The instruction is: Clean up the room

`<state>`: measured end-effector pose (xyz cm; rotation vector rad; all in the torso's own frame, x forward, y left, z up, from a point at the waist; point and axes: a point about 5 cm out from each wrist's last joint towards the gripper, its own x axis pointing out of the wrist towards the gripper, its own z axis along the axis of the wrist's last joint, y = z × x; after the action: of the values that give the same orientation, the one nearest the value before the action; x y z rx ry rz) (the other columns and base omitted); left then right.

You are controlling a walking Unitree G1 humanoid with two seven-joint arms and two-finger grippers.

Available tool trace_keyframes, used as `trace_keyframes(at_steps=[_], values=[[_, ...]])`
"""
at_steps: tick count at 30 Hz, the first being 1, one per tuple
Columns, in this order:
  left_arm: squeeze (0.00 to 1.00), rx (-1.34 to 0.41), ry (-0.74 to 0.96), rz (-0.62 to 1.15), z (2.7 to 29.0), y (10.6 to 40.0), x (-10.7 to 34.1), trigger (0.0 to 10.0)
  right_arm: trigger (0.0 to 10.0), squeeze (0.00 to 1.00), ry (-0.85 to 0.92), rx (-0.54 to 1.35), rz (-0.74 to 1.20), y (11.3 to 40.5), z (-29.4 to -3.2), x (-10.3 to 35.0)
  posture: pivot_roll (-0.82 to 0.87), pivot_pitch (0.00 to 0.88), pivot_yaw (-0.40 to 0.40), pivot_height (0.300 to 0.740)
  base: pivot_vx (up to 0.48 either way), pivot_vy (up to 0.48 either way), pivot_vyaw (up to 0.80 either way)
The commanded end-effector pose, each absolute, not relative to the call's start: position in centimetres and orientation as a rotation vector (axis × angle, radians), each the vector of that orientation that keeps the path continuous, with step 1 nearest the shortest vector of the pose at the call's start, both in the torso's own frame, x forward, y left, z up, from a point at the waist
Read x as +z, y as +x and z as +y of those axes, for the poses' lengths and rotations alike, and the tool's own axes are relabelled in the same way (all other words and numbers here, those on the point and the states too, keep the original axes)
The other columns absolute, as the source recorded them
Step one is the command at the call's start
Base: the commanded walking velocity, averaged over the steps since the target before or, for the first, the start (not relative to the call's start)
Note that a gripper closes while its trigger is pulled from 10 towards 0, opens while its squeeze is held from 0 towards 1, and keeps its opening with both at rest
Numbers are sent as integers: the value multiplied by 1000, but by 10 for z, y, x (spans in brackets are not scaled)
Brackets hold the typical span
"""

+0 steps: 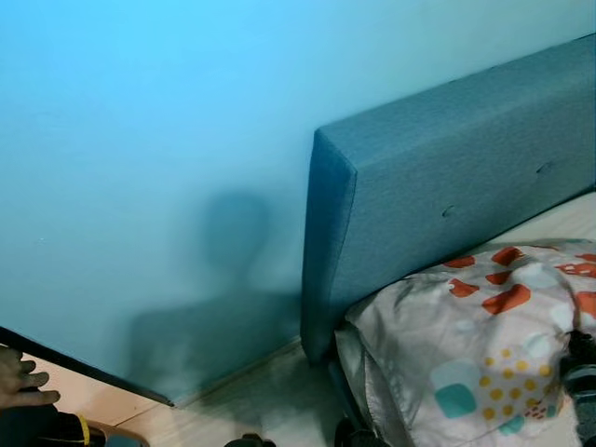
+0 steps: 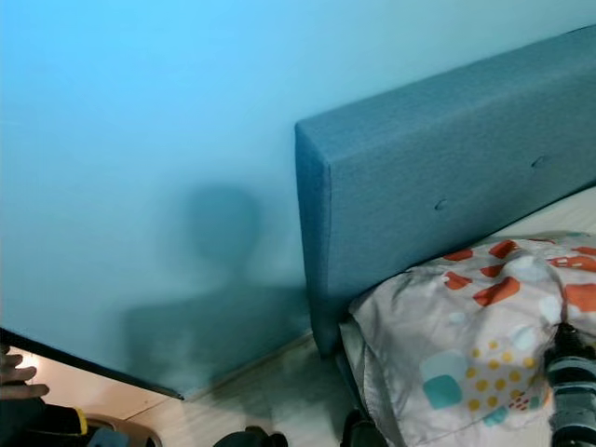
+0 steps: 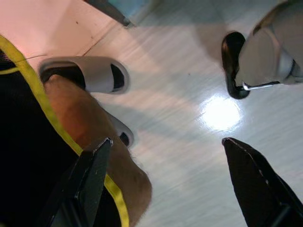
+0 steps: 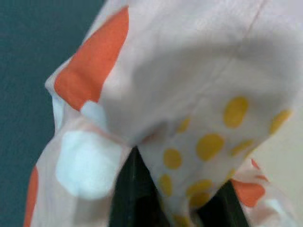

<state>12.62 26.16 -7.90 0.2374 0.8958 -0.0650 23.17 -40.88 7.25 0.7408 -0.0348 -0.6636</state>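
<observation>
So my right end effector point(image 4: 165, 198) has its two black fingers pinched into the fabric of the patterned pillow point(image 1: 475, 345), the one with orange patches and yellow dots. In the wrist view the cloth bunches right between the fingers, so I'd call that gripping the pillow. From my head camera the pillow sits at about 4 o'clock, lying on the bed against the foot of the blue upholstered headboard point(image 1: 447, 177), hanging a bit over the bed's edge toward the floor point(image 1: 270, 391).

Handling-wise, it looks soft and light and totally floppy. My guess is it'll sag and fold around whatever point I hold, so a pinch on a corner or seam is better than trying the puffy middle, where the fabric would probably just slide out. Nothing fragile here.

Its long axis seems to run from about 8 o'clock up to 2 o'clock, following the headboard line, with the near rounded end pointing down toward the floor at 7 o'clock.

My left end effector point(image 3: 165, 175) hangs low with its fingers spread wide, holding nothing, above the shiny floor. Right beside it there's a person's leg point(image 3: 94, 137) in grey slippers point(image 3: 94, 75), and a person's hand point(image 1: 23, 377) at 8 o'clock in the head view.
</observation>
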Motion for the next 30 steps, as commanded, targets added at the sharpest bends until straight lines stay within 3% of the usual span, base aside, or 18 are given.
trace_keyframes(at_steps=[1, 4, 9, 13, 15, 22, 24, 25, 27, 28, 30], values=[[0, -64, 232, 942, 264, 115, -82, 10000, 10000, 1000, 692, -678, -13, 229, -414, 75, 155, 306, 55, 740, 0, 0, 0], [0, -65, 208, 930, 259, 121, -83, 10000, 10000, 1000, 547, -764, 74, 217, -431, 83, 141, 288, 49, 740, 0, 0, 0], [0, -65, 152, 919, 250, 127, -84, 10000, 10000, 1000, 361, -876, 286, 192, -438, 67, 120, 252, 32, 740, 0, 0, 0], [0, -64, 123, 906, 245, 134, -84, 10000, 10000, 1000, 346, -944, 363, 176, -440, 55, 99, 210, 14, 740, 0, 0, 0], [0, -69, 67, 882, 237, 148, -81, 10000, 10000, 1000, 390, -1055, 460, 149, -440, 36, 77, 168, -1, 740, 0, 0, 0], [0, -101, -1, 863, 225, 162, -79, 10000, 10000, 1000, 398, -1110, 532, 137, -435, 23, 54, 121, -16, 740, 0, 0, 0], [0, -149, -77, 828, 213, 174, -76, 10000, 10000, 1000, 380, -1136, 547, 136, -433, 21, 32, 69, -31, 740, 0, 0, 0], [0, -190, -115, 806, 207, 180, -73, 10000, 10000, 145, 389, -1126, 527, 140, -430, 20, 27, 53, -36, 740, 0, 0, 0], [0, -218, -138, 791, 203, 184, -71, 10000, 10000, 145, 397, -1116, 512, 144, -428, 20, 26, 48, -36, 740, 0, 0, 0], [0, -268, -151, 785, 199, 186, -70, 10000, 10000, 0, 399, -1079, 508, 151, -422, 18, 21, 34, -38, 740, 0, 0, -706], [0, -268, -151, 785, 199, 186, -70, 10000, 10000, 0, 399, -1079, 508, 151, -422, 18, 21, 34, -38, 740, 0, 0, -706]])
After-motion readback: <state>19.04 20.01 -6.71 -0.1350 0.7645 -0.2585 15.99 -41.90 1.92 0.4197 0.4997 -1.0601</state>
